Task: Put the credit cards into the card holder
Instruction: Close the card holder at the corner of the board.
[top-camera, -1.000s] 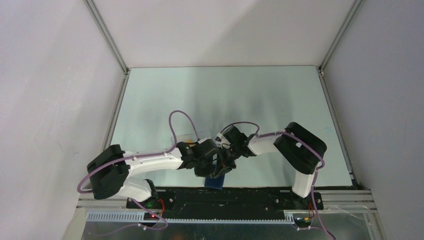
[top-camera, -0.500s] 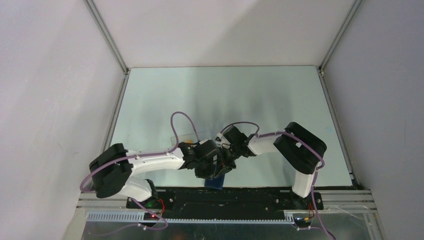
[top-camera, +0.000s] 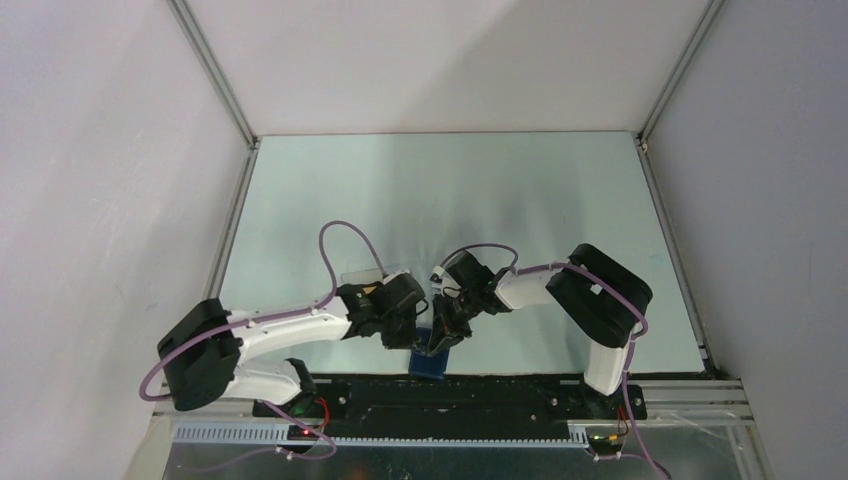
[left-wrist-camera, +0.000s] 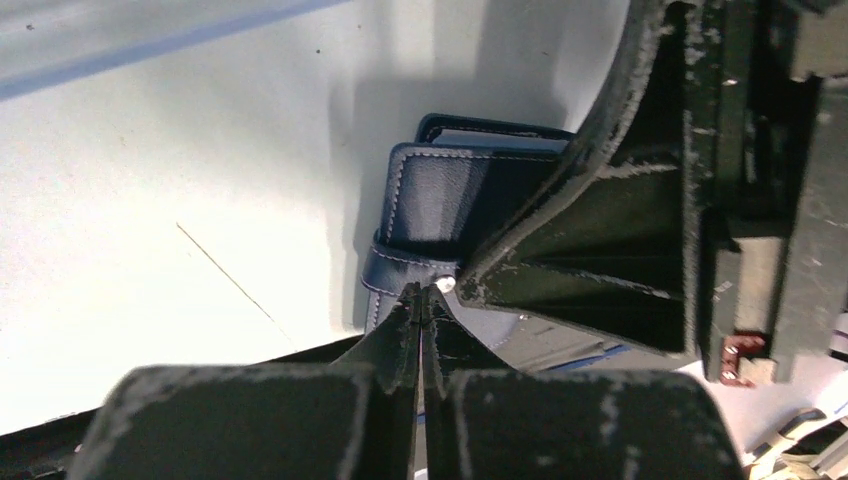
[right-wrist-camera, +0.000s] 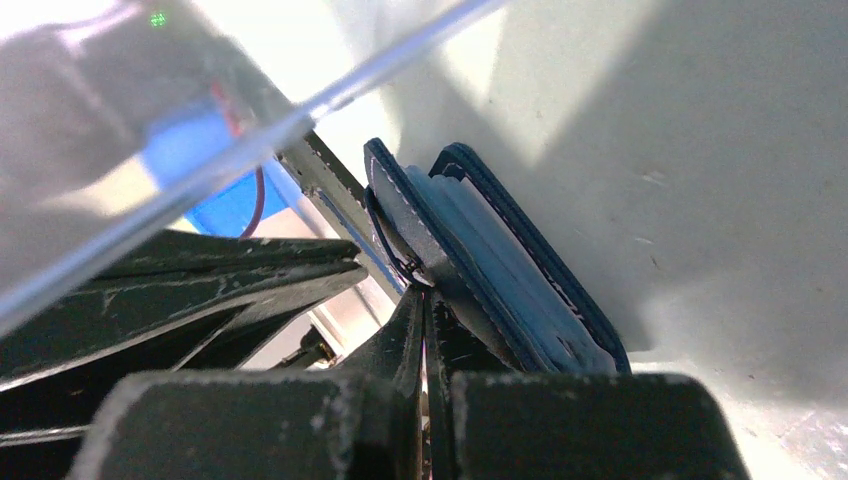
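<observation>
Navy leather-look, stitched at the edges: the card holder (top-camera: 432, 362) is sitting right at the table's near edge, at 6 o'clock in the top view, lying flat with its upper cover lifted a little. I'm judging it light and supple. The covers are flexing around the pale blue slots, so it is likely to fold or twist under a one-sided pull. The snap tab (left-wrist-camera: 400, 272) and the stitched rim are looking like the sensible places to take hold. The left gripper (left-wrist-camera: 421, 300) is coming in from the holder's 10 o'clock. Its fingers are pressed together with no gap, the tips are meeting right at the tab beside the silver stud, and it seems to be pinching that strap. The right gripper (right-wrist-camera: 425, 305) is working from about 1 o'clock, fingers likewise squeezed tight on the holder's outer cover, apparently propping it up. So the holder is being gripped between the two pincers, touching both. Further out, at 11 o'clock, the clear plastic tray (top-camera: 372, 270) is lying just beyond the left wrist. I'm not making out the credit cards anywhere.
</observation>
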